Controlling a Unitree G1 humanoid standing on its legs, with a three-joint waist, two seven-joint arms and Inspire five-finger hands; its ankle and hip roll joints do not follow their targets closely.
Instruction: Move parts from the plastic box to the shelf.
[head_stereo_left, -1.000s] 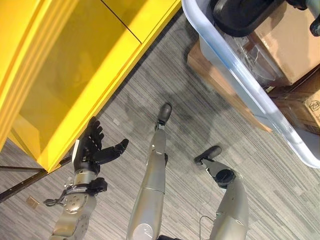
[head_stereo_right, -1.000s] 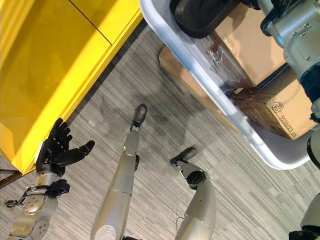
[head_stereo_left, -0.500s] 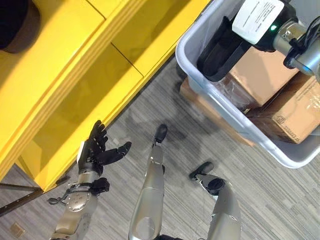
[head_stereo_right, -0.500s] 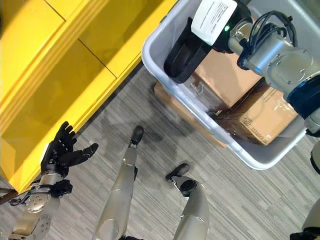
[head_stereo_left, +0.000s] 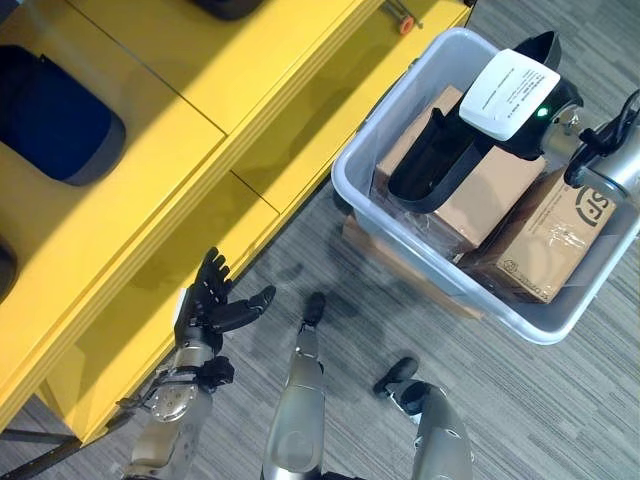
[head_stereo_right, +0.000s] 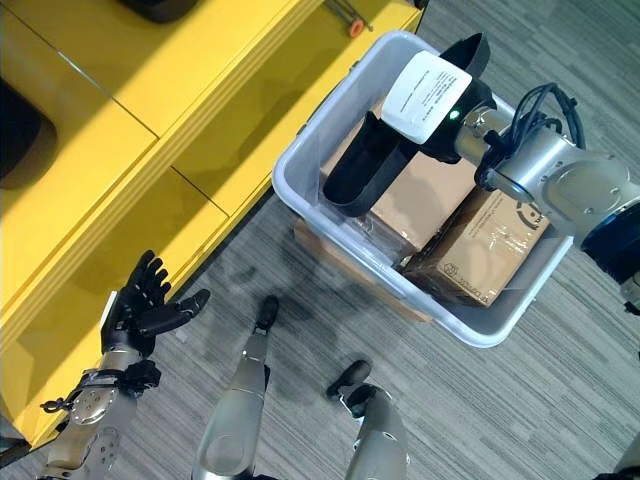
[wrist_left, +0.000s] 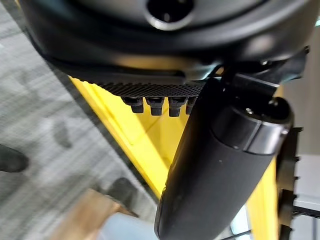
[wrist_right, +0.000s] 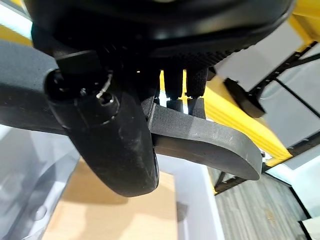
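Nearest, the left hand (head_stereo_left: 208, 308) hangs low beside the yellow shelf (head_stereo_left: 200, 130), fingers spread and relaxed, thumb out, holding nothing. Further off, the right hand (head_stereo_right: 432, 95), capped by a white cover, is over the plastic box (head_stereo_right: 330, 235); in its wrist view the fingers and thumb curl round the rim of a black part (wrist_right: 210, 145), so it is grasping it. That part (head_stereo_left: 440, 165) is a dark, matte, curved shell, long and trough-like with a thick rounded edge, and it is held tilted in the air, above a brown carton (head_stereo_left: 470, 205). A second carton (head_stereo_left: 545, 245) lies just beside the first, both inside the translucent grey box, which sits on a flat brown board (head_stereo_left: 390, 262) on the floor. The floor (head_stereo_left: 560, 400) is grey striped carpet. On the shelf's top lie a dark blue rounded part (head_stereo_left: 55, 125) and another dark one (head_stereo_left: 228, 8) at the far edge.
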